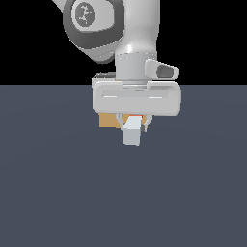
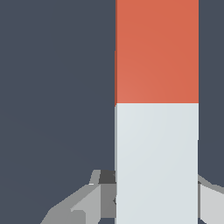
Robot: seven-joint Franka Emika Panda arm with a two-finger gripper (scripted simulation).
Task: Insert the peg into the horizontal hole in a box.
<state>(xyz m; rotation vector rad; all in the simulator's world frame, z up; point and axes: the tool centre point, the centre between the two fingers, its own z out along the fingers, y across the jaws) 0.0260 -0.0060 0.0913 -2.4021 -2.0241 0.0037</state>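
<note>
A flat slate-blue surface (image 1: 58,193) lies under a black backdrop. The claw (image 1: 132,126) is closed on the one peg (image 1: 131,132), fingers (image 2: 83,205) touching its pale end. One tan box (image 1: 108,120) sits just behind, mostly hidden; its hole cannot be seen.

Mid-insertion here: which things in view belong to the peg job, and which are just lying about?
Part of the job:
- peg, orange-red with a pale end, between the gripper fingers
- box, tan, mostly hidden behind the gripper; its hole is not visible

Lying about:
- nothing else visible; only the dark floor
</note>
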